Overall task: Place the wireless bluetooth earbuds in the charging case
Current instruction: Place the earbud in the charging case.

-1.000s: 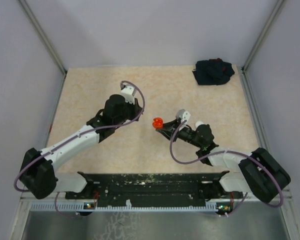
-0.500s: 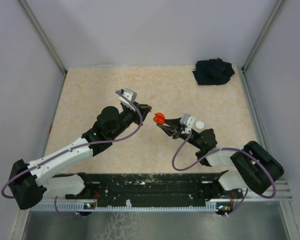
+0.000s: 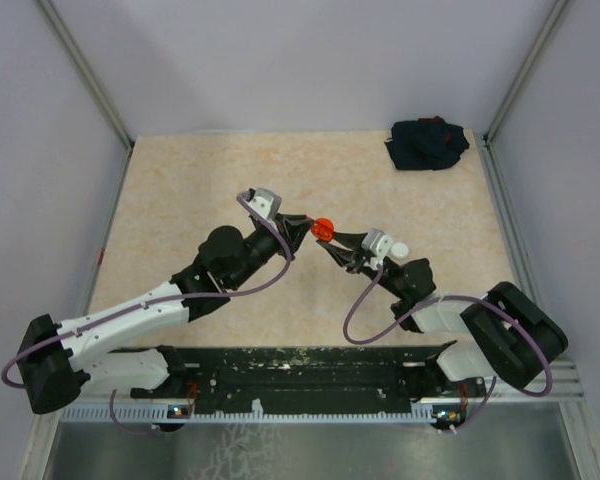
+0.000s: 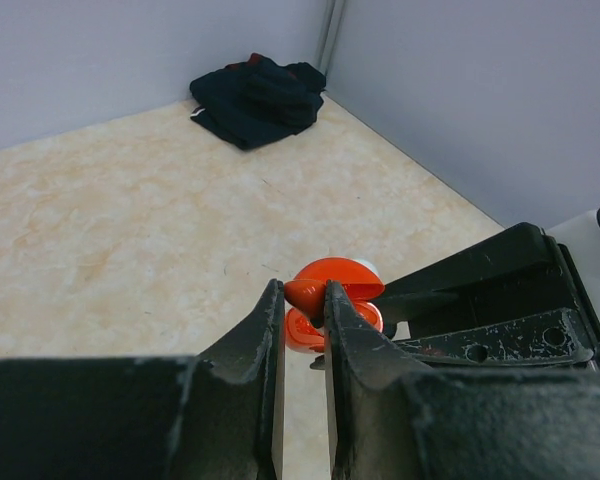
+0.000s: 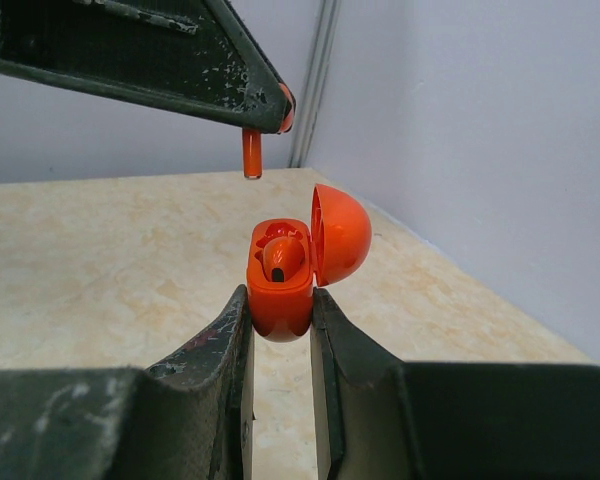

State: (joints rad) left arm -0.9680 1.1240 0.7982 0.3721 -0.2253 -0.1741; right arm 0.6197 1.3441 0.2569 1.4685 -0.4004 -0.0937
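Left jaws: clenched on a red stemmed plastic earbud, pinched by its head so that the stem hangs straight down below the finger ends.
Right jaws: clenched on the lower body of an orange-red rounded plastic charging case, one finger on each side, holding it upright off the bench.
Case lid: the domed lid stands swung open to the right of the body in the right wrist view, its hollow side facing the opening.
Inside the case: a second red earbud sits in the near pocket with its dark tip showing.
Earbud against case: the hanging stem is above the open case and a little to its left in the right wrist view, near it but apart.
Meeting place: in the top view the two arms come together over the middle of the pale speckled stone-look bench, with the case showing as a red spot between them.
Elsewhere: a crumpled dark cloth bundle lies at the far right corner of the bench, well apart from the arms; a small white round object shows beside the right arm.
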